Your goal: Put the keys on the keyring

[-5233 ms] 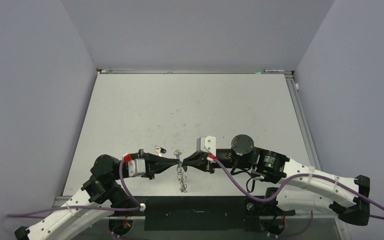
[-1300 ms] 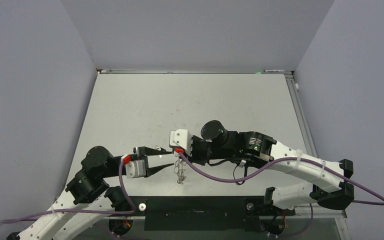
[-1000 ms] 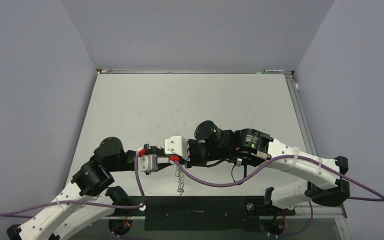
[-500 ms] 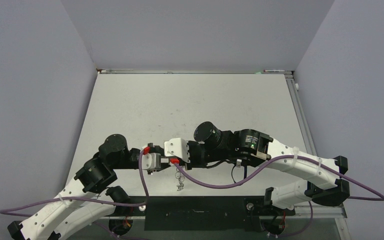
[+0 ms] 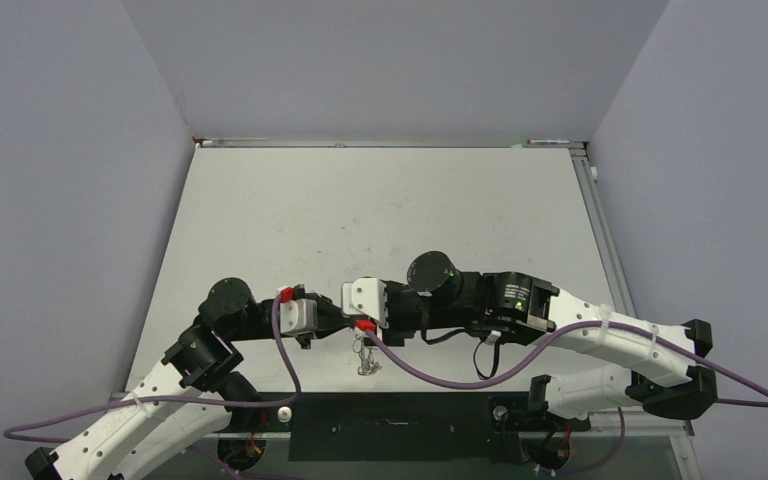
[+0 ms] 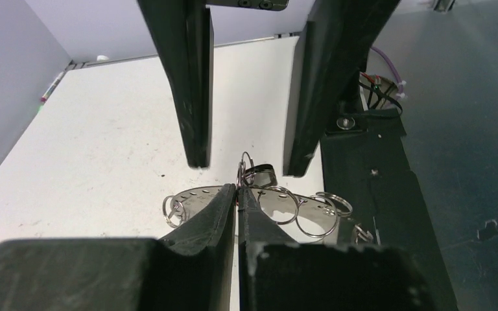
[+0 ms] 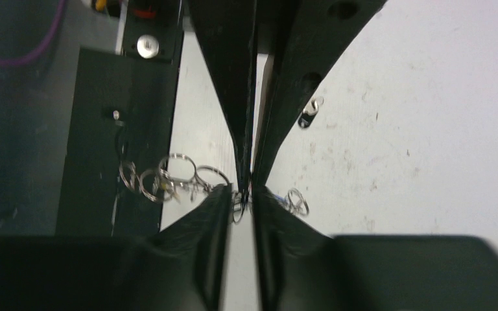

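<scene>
left pincer (image 6: 238, 189) pinching a keyring (image 6: 201, 194) loop, middle of surface's (image 5: 360, 200) near edge, right pincer (image 7: 241, 194) spread, flanking that loop

**Layout, front middle of the table**

1. The table (image 5: 290, 200): the arms enter from the near edge, one from the left and one from the right. Their tips meet near the front middle.
2. The left gripper (image 6: 237, 192): its tips sit between the spread fingers of the right gripper (image 7: 240, 193), pinched on one wire loop of the keyring (image 6: 198, 196).
3. The keyring: at the meeting tips, close behind the table's front edge.
4. One key (image 7: 308, 115): on the table, left of and behind the keyring, apart from it.
</scene>
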